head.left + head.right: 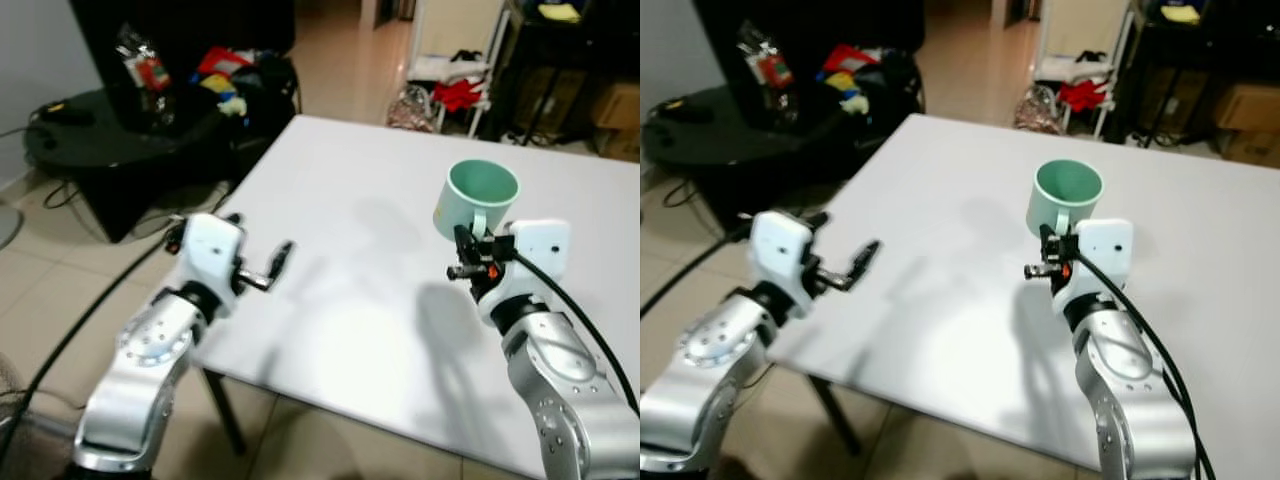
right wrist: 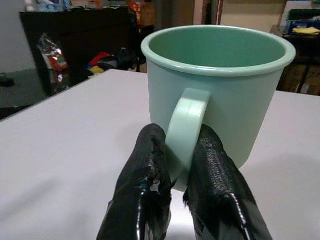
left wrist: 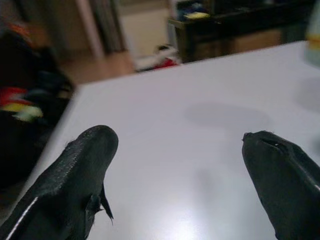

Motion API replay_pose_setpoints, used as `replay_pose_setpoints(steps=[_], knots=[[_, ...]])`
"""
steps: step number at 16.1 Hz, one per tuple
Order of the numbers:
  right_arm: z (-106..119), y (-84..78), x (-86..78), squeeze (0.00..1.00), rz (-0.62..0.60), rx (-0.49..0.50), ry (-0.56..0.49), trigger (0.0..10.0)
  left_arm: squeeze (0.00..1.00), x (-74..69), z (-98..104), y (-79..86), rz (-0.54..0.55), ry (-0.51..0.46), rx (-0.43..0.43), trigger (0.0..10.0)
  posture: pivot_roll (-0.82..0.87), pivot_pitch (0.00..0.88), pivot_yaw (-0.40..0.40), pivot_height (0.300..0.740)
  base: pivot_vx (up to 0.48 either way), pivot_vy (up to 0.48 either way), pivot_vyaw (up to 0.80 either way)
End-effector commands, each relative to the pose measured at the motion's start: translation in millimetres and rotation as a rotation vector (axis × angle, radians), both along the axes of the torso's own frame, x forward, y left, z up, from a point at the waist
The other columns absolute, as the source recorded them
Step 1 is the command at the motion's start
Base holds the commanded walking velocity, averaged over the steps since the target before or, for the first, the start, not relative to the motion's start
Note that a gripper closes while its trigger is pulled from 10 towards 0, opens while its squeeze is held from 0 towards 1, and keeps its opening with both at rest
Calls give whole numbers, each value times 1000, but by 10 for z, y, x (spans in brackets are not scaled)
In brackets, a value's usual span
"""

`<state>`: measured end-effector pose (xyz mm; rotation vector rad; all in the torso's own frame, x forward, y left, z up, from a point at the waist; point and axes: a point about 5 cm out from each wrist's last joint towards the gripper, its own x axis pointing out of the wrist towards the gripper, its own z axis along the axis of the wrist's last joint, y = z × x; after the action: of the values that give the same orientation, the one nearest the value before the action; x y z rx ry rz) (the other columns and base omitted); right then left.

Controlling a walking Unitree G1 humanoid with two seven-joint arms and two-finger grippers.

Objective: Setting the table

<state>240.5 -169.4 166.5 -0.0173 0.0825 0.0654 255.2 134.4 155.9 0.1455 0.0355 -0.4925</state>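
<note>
A pale green mug hangs upright above the white table, its mouth open upward. My right gripper is shut on the mug's handle, one black finger on each side of it. The mug sits over the right half of the table. My left gripper is open over the table's left edge, nothing between its fingers.
A black stand with bags and coloured clutter stands left of the table. Cables trail across the tiled floor there. A white rack with red cloth and dark shelving stand beyond the table's far edge.
</note>
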Motion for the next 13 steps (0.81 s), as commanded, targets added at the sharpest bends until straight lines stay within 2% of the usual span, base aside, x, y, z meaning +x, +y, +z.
replay_pose_setpoints(steps=[1, 4, 7, 10, 12, 13], knots=[[49, 2, 2, 0, 1, 3, -24, 10000, 0, -6, 18, 34, -4, 1, 9, 10000, 8, 0, 36, 740, 0, 0, 0], [3, 51, 60, 0, 71, 11, -3, 10000, 0, -48, -4, -75, -118, 40, -8, 10000, 0, 0, 44, 740, 0, 0, 0], [-54, 98, 148, 0, 143, 11, 10, 10000, 0, -42, -20, -124, -175, 61, -4, 10000, 0, 0, 46, 740, 0, 0, 0], [-284, 211, 338, 0, 243, 28, 46, 10000, 0, -27, -41, -133, -235, 87, 11, 10000, 5, 0, 51, 740, 0, 0, 0], [-485, 325, 470, 0, 326, 25, 67, 10000, 0, -88, -85, -164, -313, 123, 34, 10000, 15, 0, 47, 740, 0, 0, 0], [-523, 329, 503, 0, 323, 20, 70, 10000, 0, -109, -96, -176, -330, 134, 34, 10000, 21, 0, 43, 740, 0, 0, 0]])
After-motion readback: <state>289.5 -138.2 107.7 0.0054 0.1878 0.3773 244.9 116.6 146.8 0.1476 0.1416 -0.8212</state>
